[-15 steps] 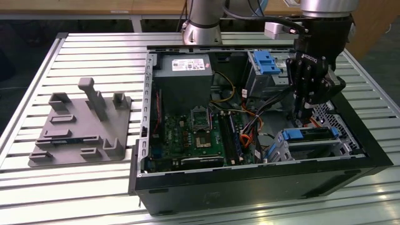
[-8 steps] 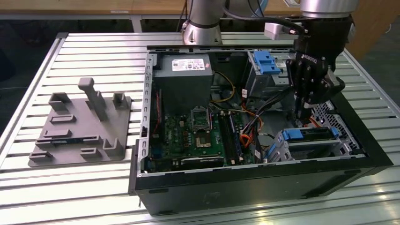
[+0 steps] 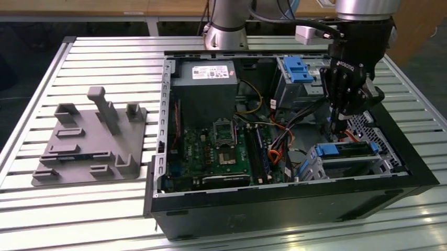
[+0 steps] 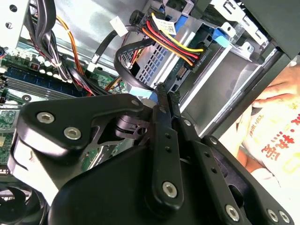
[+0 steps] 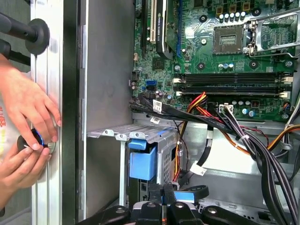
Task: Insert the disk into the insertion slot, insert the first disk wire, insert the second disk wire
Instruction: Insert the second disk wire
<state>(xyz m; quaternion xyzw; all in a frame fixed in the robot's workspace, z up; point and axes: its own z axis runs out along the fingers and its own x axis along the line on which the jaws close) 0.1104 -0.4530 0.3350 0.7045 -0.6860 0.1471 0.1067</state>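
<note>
On the slatted metal desk (image 3: 104, 219), a grey moulded fixture plate (image 3: 87, 149) was seen outside the open black computer case (image 3: 279, 204), on the exterior view's left of it. Within the case, a green motherboard (image 3: 216, 151) was laid along that same side.

Further toward the exterior view's right, the black multi-link gripper (image 3: 336, 128) was lowered into the case from above. Its fingers (image 4: 160, 101) were drawn narrow, nearly together. Whether anything was pinched between them could not be told.

A black cable with a blue connector (image 5: 183, 196) was found just beside the fingertips in both wrist views.

The flat black disk (image 3: 347, 150) in its bright blue plastic carrier was seated in the insertion slot (image 3: 347, 163), the low silver perforated sheet-metal cage in the case's near corner on the exterior view's right. The disk lay below the gripper and slightly nearer the case's front wall, with its long axis running across the exterior view from left to right.

A black plug with red, yellow and black wires (image 4: 194, 60) was seen at the cage's end. The first wire was therefore judged to be in place.
</note>
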